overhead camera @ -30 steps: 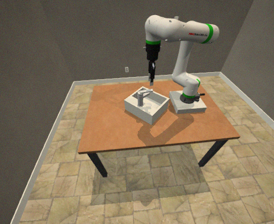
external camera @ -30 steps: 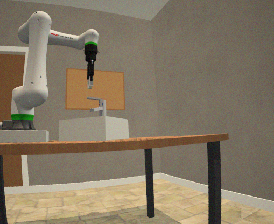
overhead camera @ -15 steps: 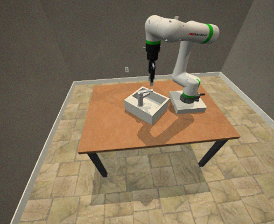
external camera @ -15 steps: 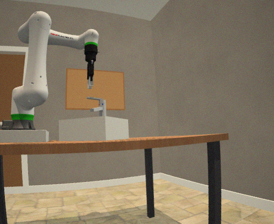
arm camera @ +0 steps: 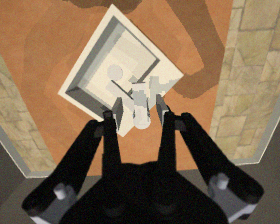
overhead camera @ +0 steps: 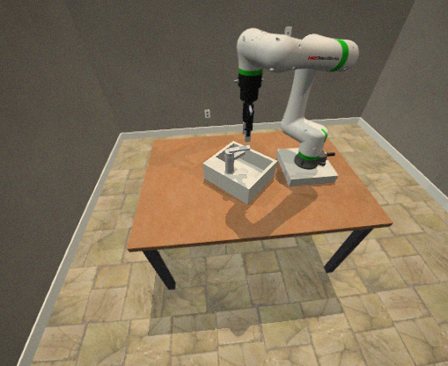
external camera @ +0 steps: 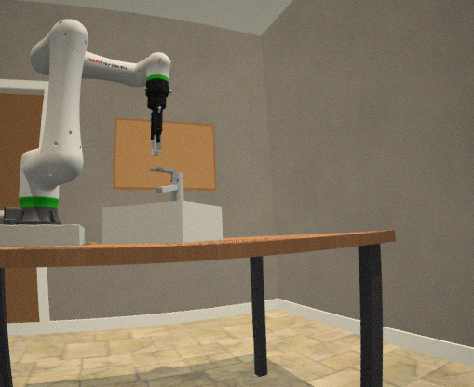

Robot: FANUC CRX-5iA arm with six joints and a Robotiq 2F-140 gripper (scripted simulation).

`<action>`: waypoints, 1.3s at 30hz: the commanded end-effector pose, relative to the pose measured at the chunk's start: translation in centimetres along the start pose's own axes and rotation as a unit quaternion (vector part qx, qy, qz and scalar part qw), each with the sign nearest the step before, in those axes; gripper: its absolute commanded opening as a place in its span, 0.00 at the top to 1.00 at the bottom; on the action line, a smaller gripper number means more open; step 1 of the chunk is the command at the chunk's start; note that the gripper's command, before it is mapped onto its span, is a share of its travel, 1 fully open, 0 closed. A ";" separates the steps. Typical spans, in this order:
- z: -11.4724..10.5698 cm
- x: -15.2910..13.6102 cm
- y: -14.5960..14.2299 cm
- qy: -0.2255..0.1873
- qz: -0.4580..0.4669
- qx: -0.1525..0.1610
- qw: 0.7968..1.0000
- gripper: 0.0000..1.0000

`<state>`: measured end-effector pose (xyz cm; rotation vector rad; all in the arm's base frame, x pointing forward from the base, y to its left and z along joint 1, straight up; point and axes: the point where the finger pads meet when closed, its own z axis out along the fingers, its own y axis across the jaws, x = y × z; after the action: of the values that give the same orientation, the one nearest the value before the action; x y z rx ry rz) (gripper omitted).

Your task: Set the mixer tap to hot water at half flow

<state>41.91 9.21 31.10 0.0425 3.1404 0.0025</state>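
Nothing of the setting has been done yet, as far as the pictures show. The mixer tap stands on the rim of the white sink basin, at roughly 10 o'clock from the basin's middle in the top view, and the basin sits near the middle of the wooden table, just beside the arm's base plate. The tap's lever lies nearly flat in the exterior view, so by my judgement it is not lifted. It points well to one side of the spout below it, which suggests no turn toward hot either (a blue dot shows on the tap body there; the red one I cannot find).

The gripper hangs pointing straight down, apart from the lever and directly above its free end. From the wrist camera the lever lies at 12 o'clock between the two fingers, which stand part-way spread with nothing between them.

Left to do, then: descend until the fingers straddle the lever, swing it fully toward the red dot, and raise it halfway.
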 end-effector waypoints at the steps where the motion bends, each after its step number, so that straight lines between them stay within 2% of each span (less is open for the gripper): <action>1: 0.2 0.0 0.0 0.000 0.000 0.000 1.000 0.60; 25: 3.5 0.0 0.1 0.000 0.000 0.000 1.000 0.60; 39: 4.2 0.0 0.1 0.000 0.000 0.000 1.000 0.60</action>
<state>41.88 9.28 26.89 0.0425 3.1404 0.0026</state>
